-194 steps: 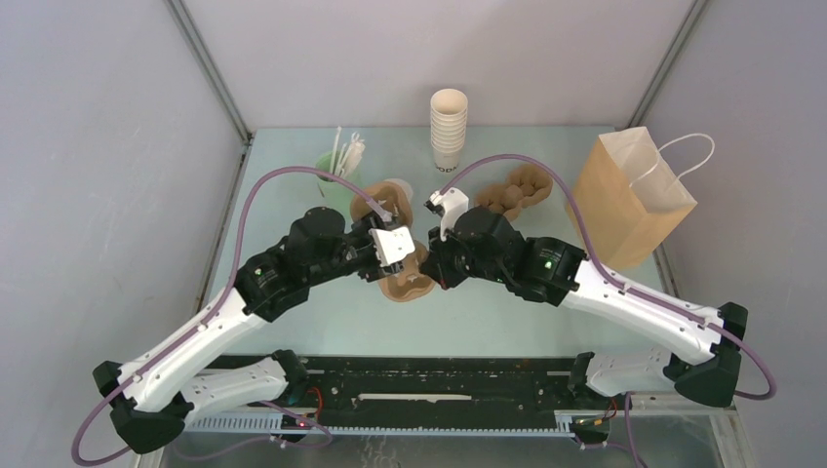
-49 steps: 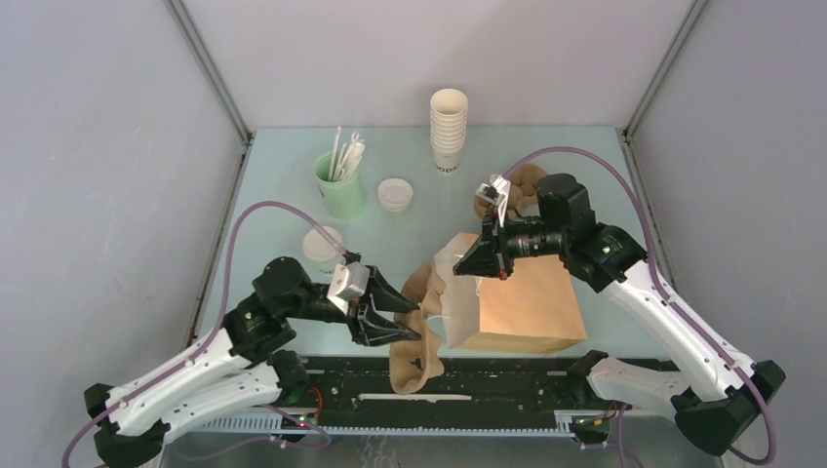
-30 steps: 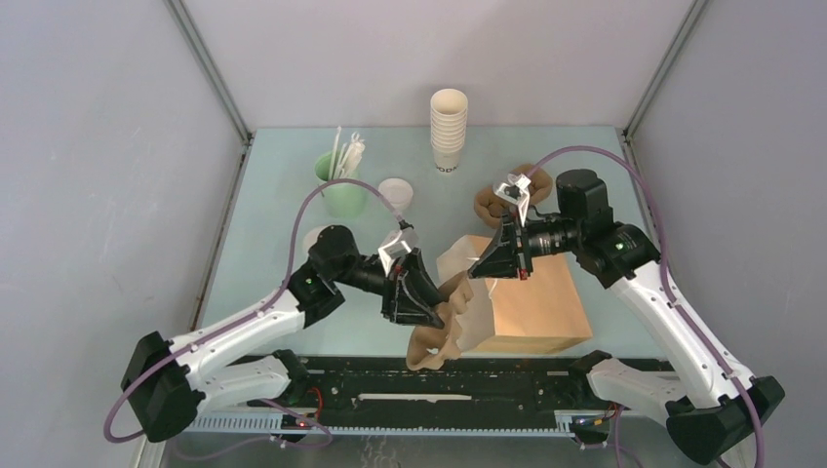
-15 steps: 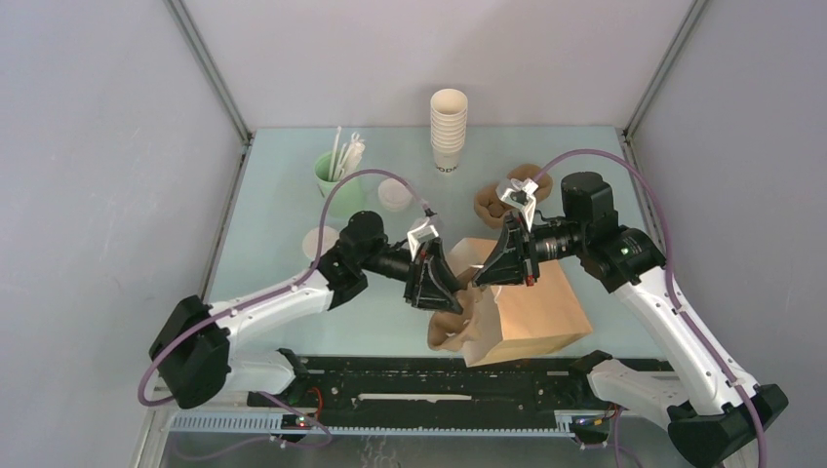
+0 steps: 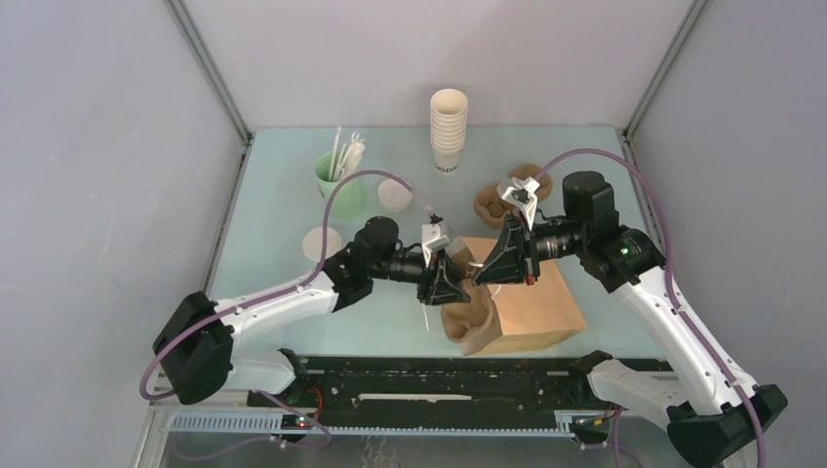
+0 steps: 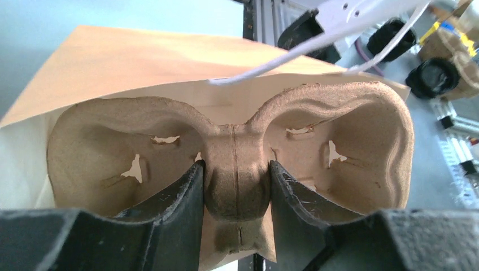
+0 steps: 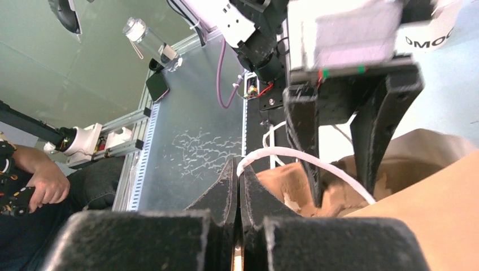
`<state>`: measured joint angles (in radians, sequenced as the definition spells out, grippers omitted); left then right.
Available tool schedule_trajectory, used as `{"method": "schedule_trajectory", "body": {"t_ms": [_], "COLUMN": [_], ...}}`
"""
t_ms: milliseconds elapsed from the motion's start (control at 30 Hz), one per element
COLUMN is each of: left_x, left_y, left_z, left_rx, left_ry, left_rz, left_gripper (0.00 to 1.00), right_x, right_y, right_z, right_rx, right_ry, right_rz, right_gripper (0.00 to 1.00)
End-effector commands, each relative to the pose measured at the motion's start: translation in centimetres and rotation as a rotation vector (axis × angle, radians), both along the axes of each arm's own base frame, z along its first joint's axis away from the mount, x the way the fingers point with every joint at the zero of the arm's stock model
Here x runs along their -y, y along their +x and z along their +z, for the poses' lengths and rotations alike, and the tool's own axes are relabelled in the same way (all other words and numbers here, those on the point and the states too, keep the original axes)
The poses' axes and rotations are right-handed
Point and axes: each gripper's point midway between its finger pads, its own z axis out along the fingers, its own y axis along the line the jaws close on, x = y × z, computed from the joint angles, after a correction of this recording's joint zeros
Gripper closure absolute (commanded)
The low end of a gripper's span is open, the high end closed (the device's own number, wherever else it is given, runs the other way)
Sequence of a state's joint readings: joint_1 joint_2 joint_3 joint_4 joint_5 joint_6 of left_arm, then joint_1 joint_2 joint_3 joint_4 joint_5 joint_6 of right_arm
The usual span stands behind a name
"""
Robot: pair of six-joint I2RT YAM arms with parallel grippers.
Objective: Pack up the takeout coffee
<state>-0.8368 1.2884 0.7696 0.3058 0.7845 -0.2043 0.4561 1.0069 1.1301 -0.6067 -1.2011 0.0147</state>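
A: Top external first: find the brown paper bag (image 5: 536, 302), lying on its side on the pale green worktop (image 5: 273, 205).
B: Found. Mouth turned toward the left arm, lifted open by the right pincer (image 7: 237, 178), pinched fully shut on the thin white cord handle (image 7: 316, 164).
A: And the left pincer (image 6: 235, 169)?
B: Partly closed, clamping the middle ridge of the brown moulded-pulp two-well cup carrier (image 6: 339, 152). Partly inside the bag's mouth.
A: Step in hand, then?
B: Looks like sliding that carrier into the bag. Next, probably: push deeper along the bag's floor, avoid snagging the paper lip, hold the handle high, let go only once seated.
A: Anything in the wells?
B: Nothing; both empty in the left wrist view. Cannot see deeper into the bag.
A: Where to look for the coffee?
B: Back on the worktop, well apart from the bag: a small white lidded paper cup (image 5: 394, 195), near the mint-green cup of straws (image 5: 338, 185), touched by neither pincer. Not packed yet; presumably next to fetch.
A: Other containers?
B: A tall stack of lidless white cups (image 5: 449, 127), a second brown pulp carrier (image 5: 488, 207) behind the right arm, and a flat white round piece (image 5: 320, 241) near the left arm; cannot tell whether lid or cup.
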Motion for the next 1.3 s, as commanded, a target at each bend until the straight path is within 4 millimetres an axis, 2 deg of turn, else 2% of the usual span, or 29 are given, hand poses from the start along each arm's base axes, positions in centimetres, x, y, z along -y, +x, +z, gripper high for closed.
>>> {"method": "schedule_trajectory", "body": {"t_ms": [0,200,367,667,1067,1267], "left_x": [0.9,0.1,-1.4,-3.1,-5.2,-4.7], "left_y": [0.6,1.7,3.1,2.6,4.2,4.8], "left_z": [1.2,2.1,2.7,3.0,1.2,1.1], "left_rx": [0.179,0.228,0.290,0.309,0.362,0.352], "left_ry": [0.015,0.018,0.050,0.094,0.271,0.289], "left_rz": [0.048,0.166,0.354,0.453,0.670,0.736], "left_gripper": [0.58,0.59,0.58,0.58,0.57,0.57], "right_x": [0.3,0.5,0.0,-1.0,-1.9,-2.2], "right_y": [-0.3,-0.5,-0.1,-0.1,2.7,4.4], "right_z": [1.8,2.7,3.1,3.7,3.4,3.3], "right_rx": [0.026,0.018,-0.009,-0.044,-0.189,-0.303], "right_ry": [0.057,0.085,0.090,0.104,0.077,0.069], "right_rz": [0.011,0.027,0.022,0.056,-0.075,-0.150], "right_gripper": [1.00,1.00,1.00,1.00,1.00,1.00]}}
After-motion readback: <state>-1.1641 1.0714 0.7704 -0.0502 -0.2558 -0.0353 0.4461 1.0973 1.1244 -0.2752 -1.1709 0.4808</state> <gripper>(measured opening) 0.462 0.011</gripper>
